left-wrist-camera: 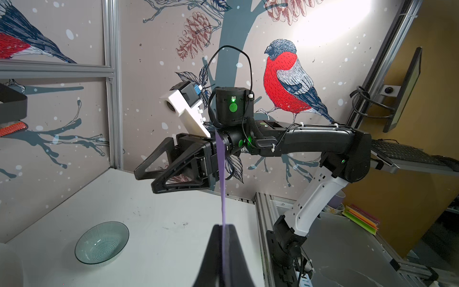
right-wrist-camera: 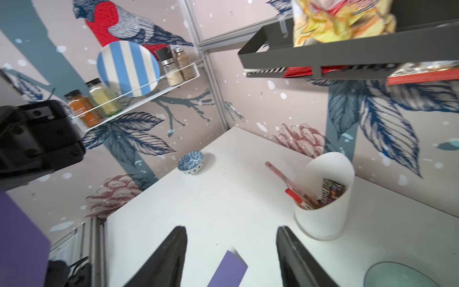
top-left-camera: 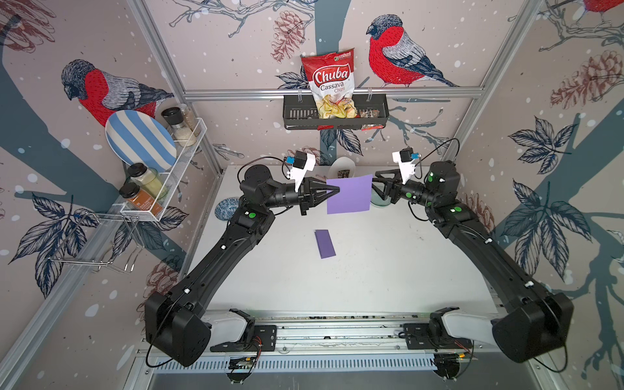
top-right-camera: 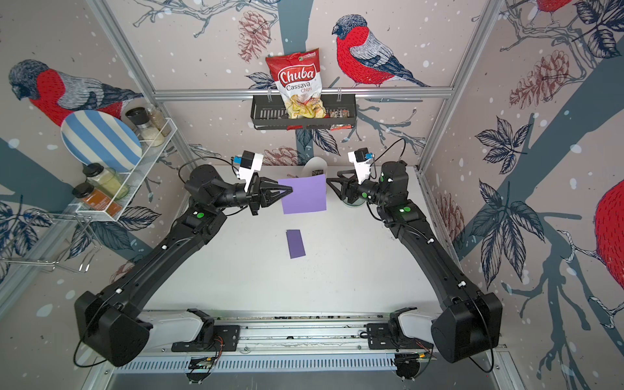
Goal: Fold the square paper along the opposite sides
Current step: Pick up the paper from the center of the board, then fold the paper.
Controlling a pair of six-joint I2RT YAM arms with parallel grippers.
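a: where the white table fills the floor of the cell, what's the biggest thing over it?

b: the two black arms. they come in from the near rail and bend toward each other above the far half.

a: and their ends?

b: the left gripper is pinched tight, its fingers flat together on the left edge of the square paper. the right gripper stands apart, with a clear gap between its fingers and nothing in it. it sits just beside the sheet's right edge. i can't tell from above whether it touches, but in its own wrist view the purple sheet lies off to one side, not between the fingers.

a: so where's the paper?

b: lifted off the table above the far middle, between the two grippers. only the left side is gripped, and its flat purple face is turned toward the top camera. from the left wrist it shows edge-on, as a thin purple line.

a: anything smaller?

b: a white holder with pens stands at the far wall behind the sheet. a pale green glass bowl rests on the table below the right gripper. a folded purple strip lies flat nearer the table's middle, well apart from both grippers. smallest is a blue patterned bowl at the far left, by the left arm.
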